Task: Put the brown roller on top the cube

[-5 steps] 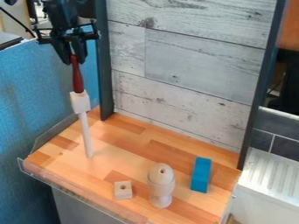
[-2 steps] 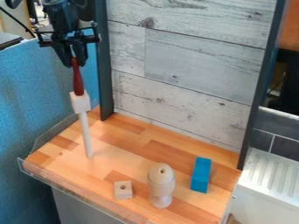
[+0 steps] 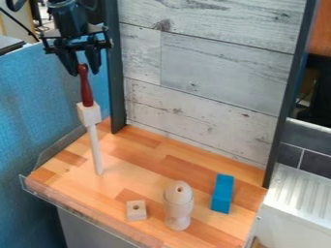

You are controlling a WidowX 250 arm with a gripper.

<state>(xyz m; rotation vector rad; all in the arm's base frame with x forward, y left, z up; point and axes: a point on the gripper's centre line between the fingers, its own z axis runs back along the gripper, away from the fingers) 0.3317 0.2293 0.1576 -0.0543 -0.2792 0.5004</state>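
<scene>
End effector [image 3: 84,71] spread, brown roller [image 3: 86,89] upright

Bg wall [image 3: 207,63] = whitewashed planks w/ knots & grain, btwn a dark L post [image 3: 117,77] and a dark R post [image 3: 281,121]. Wood top [image 3: 145,140] below is lt/med brown blocks, w/ clear lip [image 3: 84,214] along the front & grey base [image 3: 90,230] under; blue divider [image 3: 29,101] on L side of view. Far R: brown panel [image 3: 320,29] up top, dk grey tiles [image 3: 313,140] lower, then white ribbed unit [image 3: 297,196] at btm R, light soft.
</scene>
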